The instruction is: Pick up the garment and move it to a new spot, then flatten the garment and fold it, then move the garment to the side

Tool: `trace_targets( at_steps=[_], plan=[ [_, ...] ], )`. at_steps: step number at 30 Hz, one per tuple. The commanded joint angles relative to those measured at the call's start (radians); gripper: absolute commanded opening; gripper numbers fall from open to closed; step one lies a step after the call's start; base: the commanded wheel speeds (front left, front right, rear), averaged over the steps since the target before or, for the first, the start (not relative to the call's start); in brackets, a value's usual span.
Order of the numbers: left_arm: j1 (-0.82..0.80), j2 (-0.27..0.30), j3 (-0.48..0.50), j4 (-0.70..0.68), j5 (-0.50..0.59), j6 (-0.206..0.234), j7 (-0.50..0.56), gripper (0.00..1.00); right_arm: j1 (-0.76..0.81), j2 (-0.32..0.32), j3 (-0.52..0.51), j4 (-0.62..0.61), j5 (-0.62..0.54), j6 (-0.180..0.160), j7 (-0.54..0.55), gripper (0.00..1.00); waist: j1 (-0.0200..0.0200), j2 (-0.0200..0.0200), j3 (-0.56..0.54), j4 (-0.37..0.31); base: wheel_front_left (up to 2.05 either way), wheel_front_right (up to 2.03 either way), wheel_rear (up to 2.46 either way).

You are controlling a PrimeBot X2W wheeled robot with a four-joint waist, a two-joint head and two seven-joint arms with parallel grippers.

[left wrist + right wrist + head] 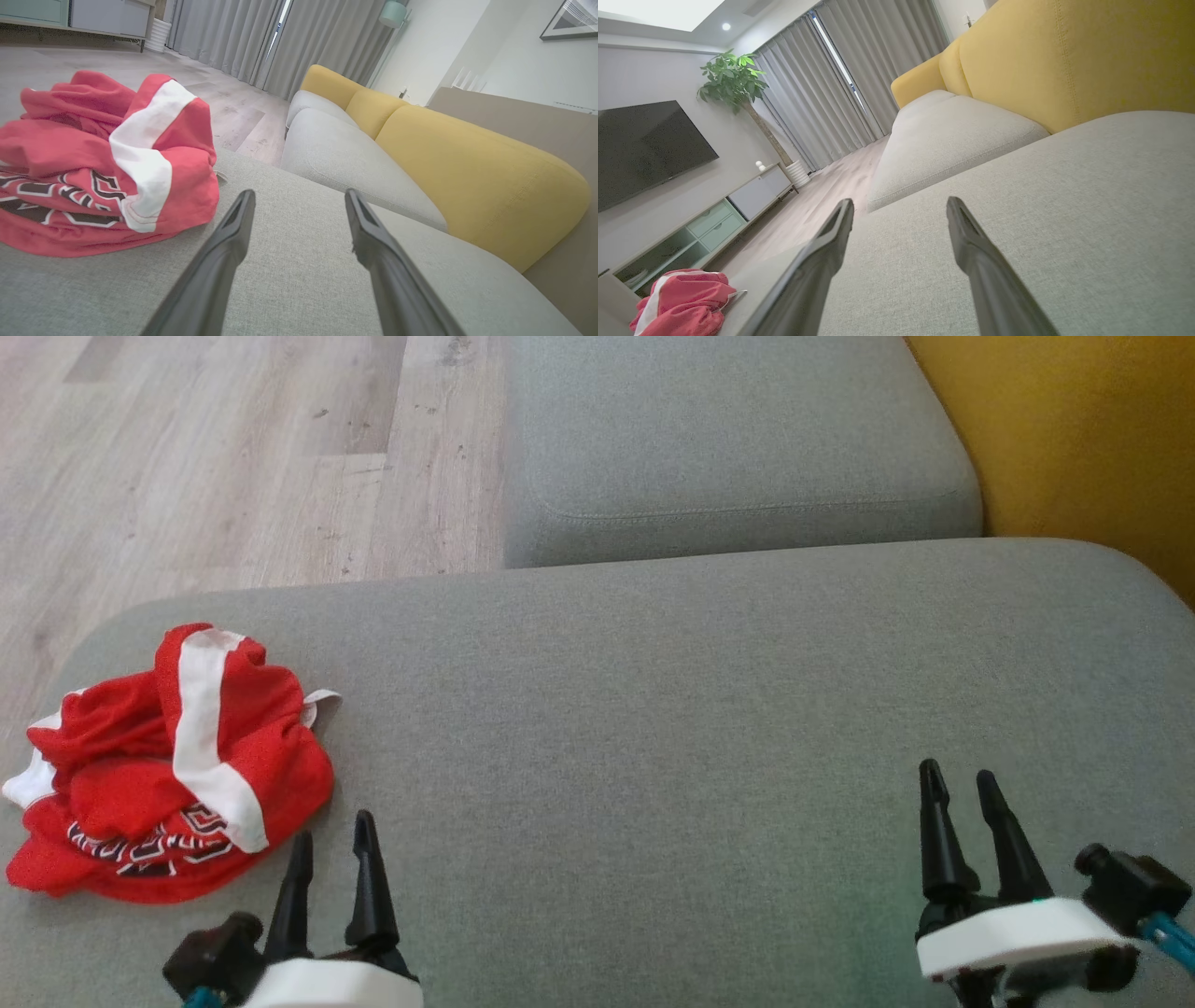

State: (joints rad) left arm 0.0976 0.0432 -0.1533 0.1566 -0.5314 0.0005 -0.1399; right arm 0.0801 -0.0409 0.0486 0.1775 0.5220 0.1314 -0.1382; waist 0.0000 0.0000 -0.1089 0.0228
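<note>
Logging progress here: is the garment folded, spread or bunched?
Bunched: the garment lies in a rumpled heap on the grey cushion, layers twisted over each other.

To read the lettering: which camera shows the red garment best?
Left wrist view: the garment sits close, lettering clear. Head view shows it whole and crumpled, lettering smaller; right wrist view shows it small, partly cut off.

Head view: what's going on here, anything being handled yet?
Nothing is being handled yet. A crumpled red and white fabric garment with dark lettering lies bunched at the left end of the grey fabric sofa seat. The left tool is open and empty, close beside the garment's right edge but apart from it. The right tool is open and empty too, far across the seat. Pick-up, flattening and folding are not yet done.
</note>
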Motion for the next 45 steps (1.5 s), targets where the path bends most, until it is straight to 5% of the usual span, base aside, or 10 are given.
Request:
trace_targets(
  at_steps=[1, 21, 30, 45],
  plan=[
    [-0.027, 0.005, 0.014, -0.036, 0.031, 0.008, -0.014, 1.0, -0.014, -0.007, 0.022, -0.043, -0.035, -0.001, -0.015, 1.0, 0.0, 0.0, -0.002, 0.001, 0.0, 0.0, 0.0],
    [-0.025, 0.006, -0.042, -0.01, 0.299, 0.032, -0.075, 1.0, -0.001, -0.008, 0.029, -0.033, -0.328, -0.001, -0.077, 1.0, 0.0, 0.0, -0.017, 0.017, 0.0, 0.0, 0.0],
    [-0.029, 0.007, -0.06, 0.067, 0.39, 0.024, -0.102, 1.0, -0.005, -0.009, 0.0, 0.089, -0.456, -0.001, -0.104, 1.0, 0.0, 0.0, -0.032, 0.021, 0.0, 0.0, 0.0],
    [-0.064, 0.007, -0.08, 0.137, 0.429, 0.039, -0.122, 1.0, -0.019, -0.009, -0.016, 0.134, -0.534, -0.001, -0.124, 1.0, 0.0, 0.0, -0.044, 0.021, 0.0, 0.0, 0.0]
  ],
)
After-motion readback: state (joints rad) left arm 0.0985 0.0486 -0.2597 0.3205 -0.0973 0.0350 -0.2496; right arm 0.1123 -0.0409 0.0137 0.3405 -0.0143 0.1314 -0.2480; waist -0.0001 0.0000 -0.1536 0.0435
